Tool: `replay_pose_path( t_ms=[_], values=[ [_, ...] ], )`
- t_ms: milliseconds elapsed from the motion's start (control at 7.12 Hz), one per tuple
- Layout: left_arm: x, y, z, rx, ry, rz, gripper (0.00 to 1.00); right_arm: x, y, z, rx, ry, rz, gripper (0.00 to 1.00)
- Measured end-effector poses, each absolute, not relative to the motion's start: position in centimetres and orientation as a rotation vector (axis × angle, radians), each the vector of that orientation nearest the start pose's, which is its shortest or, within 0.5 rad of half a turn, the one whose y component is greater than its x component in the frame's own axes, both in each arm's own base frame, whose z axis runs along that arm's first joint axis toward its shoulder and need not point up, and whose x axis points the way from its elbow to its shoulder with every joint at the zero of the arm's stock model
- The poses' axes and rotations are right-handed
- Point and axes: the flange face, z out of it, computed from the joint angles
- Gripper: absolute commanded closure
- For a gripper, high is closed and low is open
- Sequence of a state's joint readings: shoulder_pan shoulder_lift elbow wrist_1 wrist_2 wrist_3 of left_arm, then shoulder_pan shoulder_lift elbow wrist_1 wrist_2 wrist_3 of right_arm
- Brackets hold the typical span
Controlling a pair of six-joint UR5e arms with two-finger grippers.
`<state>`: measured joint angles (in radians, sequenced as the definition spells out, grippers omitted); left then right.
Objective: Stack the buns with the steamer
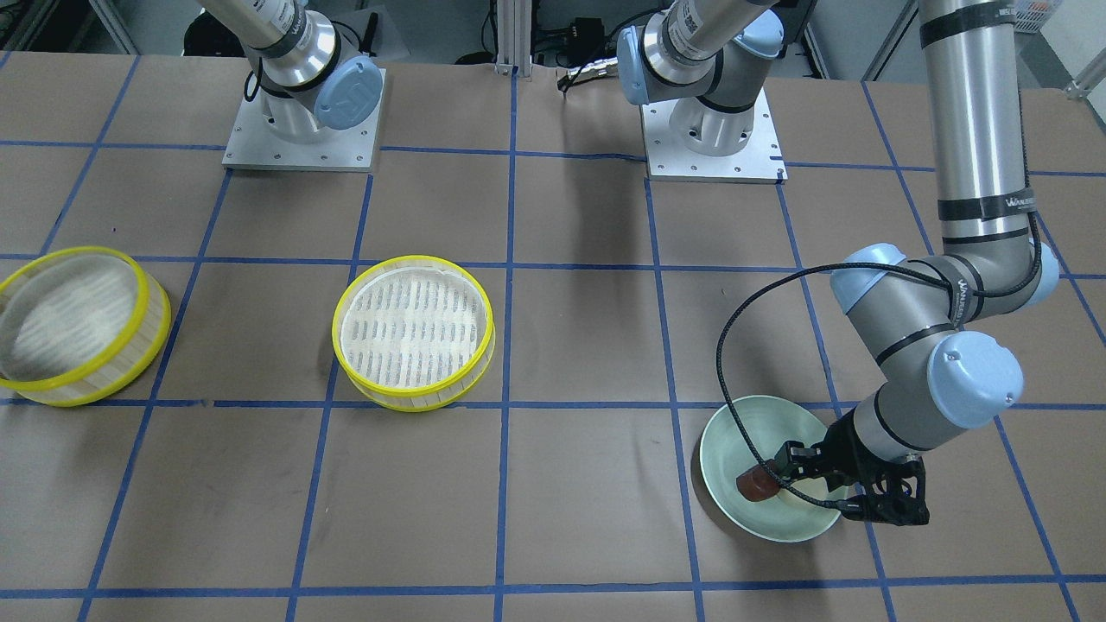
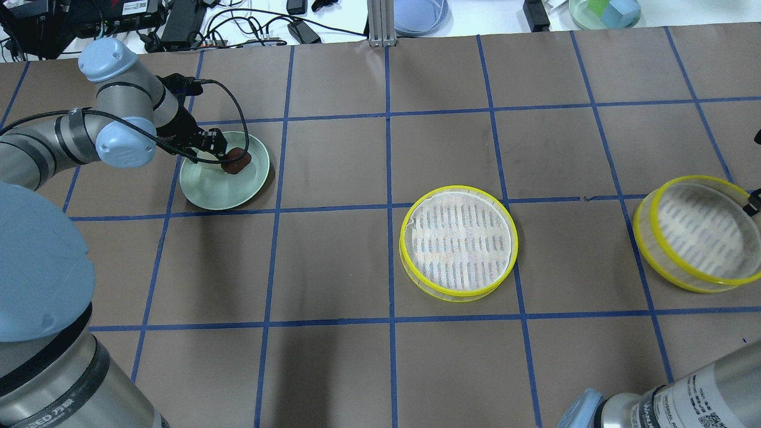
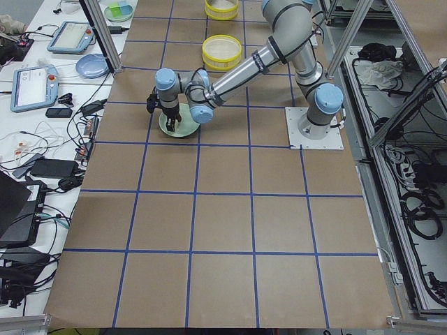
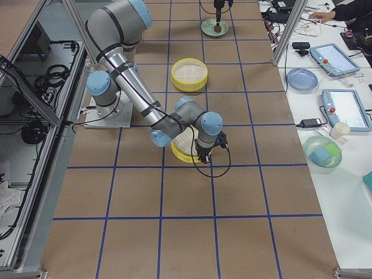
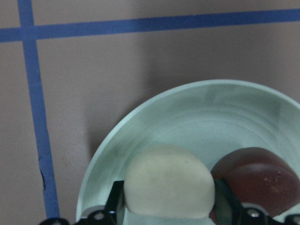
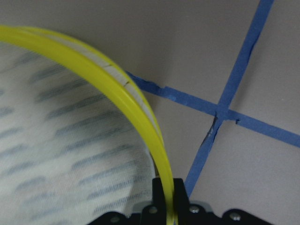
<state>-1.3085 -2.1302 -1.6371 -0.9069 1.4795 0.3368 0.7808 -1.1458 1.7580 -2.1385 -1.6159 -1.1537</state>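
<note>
left gripper (image 5: 168, 206): closing on cream bun (image 5: 168, 180); likely soft, light, so squeeze sides gently
right gripper (image 6: 168, 193): pinching steamer tray (image 6: 117, 86) rim; probably light, flexible

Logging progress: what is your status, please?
Left claw closing on cream bun, on plate. Right claw shut on outer tray rim. Brown bun close beside.

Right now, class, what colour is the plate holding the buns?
Pale green; the plate shows best in the overhead exterior view.
</note>
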Motion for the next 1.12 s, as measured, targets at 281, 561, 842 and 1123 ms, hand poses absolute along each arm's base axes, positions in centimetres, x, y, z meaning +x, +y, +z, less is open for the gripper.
replay_pose_path(
  t_ms=[281, 561, 842, 1123],
  values=[
    [3.1, -66.2, 19.8, 0.123, 3.211, -0.104, 1.00, -32.9, -50.7, 22.4, -0.583, 3.077, 0.098, 1.00],
    [3.1, -66.2, 20.2, 0.124, 3.206, -0.113, 1.00, -32.5, -50.6, 24.9, -0.565, 3.111, 0.100, 1.00],
    [2.3, -66.1, 22.0, 0.134, 3.180, -0.121, 1.00, -29.5, -50.1, 30.7, -0.488, 3.150, 0.123, 1.00],
    [-4.4, -65.1, 26.9, 0.128, 3.095, -0.094, 1.00, -24.3, -50.2, 37.4, -0.414, 3.167, 0.143, 1.00]
  ],
)
